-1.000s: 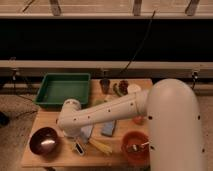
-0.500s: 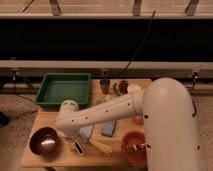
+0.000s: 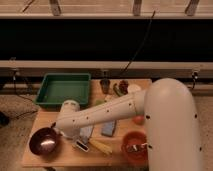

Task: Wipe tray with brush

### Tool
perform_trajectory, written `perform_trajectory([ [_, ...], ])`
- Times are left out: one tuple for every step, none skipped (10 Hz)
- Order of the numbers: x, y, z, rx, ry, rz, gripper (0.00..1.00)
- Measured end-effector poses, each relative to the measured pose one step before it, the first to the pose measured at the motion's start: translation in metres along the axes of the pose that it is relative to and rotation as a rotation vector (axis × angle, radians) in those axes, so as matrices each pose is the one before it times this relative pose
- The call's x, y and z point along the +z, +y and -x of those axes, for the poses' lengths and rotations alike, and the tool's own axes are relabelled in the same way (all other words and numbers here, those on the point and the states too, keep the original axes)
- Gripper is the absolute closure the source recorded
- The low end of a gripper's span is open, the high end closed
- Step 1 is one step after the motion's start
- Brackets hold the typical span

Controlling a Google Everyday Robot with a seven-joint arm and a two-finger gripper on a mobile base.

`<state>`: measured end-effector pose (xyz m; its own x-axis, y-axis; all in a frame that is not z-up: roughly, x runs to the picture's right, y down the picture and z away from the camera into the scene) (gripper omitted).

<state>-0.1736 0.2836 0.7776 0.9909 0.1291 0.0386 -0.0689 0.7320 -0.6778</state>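
Observation:
The dark-green tray (image 3: 48, 93) sits at the table's back left and has nothing in it. My white arm reaches across the table from the right. Its gripper (image 3: 80, 142) points down at the front of the table, between the dark bowl and the yellow thing, well in front of the tray. The gripper is shut. A short white and black piece (image 3: 82, 146) shows at its tip and may be the brush. The wrist hides the rest of it, so I cannot see whether the gripper holds it.
A dark shiny bowl (image 3: 44, 141) stands at the front left. An orange bowl (image 3: 131, 152) with a fork in it is at the front right. A yellow thing (image 3: 102, 146), a grey-blue pad (image 3: 108, 129), a cup (image 3: 104, 85) and small items (image 3: 123, 86) are spread over the table.
The gripper has closed at the table's front. The arm has hardly shifted, and the tray and bowls have stayed in place.

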Motion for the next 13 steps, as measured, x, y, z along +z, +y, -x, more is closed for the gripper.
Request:
perform_trajectory([
  [-0.00462, -0.00034, -0.00154, 0.01549, -0.01817, 0.00975, 1.0],
  [-0.00543, -0.00367, -0.00859, 0.02297, -0.00349, 0.0024, 1.0],
  [-0.0046, -0.00333, -0.00563, 0.01633, -0.00227, 0.00059, 1.0],
  [-0.00691, -0.0048, -0.00582, 0.0202, -0.00396, -0.00031, 1.0],
  [-0.01074, -0.00767, -0.00469, 0.02194, -0.00908, -0.00505, 1.0],
  [-0.00944, -0.00627, -0.00098, 0.01085, -0.00846, -0.00659, 1.0],
  [-0.01112, -0.0077, -0.00116, 0.01091, -0.01139, -0.00762, 1.0],
  [-0.01267, -0.00591, -0.00135, 0.00977, -0.0144, -0.00796, 1.0],
  [-0.01056, -0.00433, 0.0002, 0.00001, -0.0075, -0.01118, 1.0],
  [-0.00664, -0.00311, 0.00038, -0.00057, -0.00499, -0.00685, 1.0],
  [-0.0073, -0.00382, 0.00043, -0.00201, -0.00531, -0.00875, 1.0],
  [-0.00754, -0.00337, 0.00148, -0.0047, -0.00579, -0.00964, 1.0],
  [-0.00638, -0.00259, 0.00007, -0.0053, -0.00402, -0.00917, 0.99],
])
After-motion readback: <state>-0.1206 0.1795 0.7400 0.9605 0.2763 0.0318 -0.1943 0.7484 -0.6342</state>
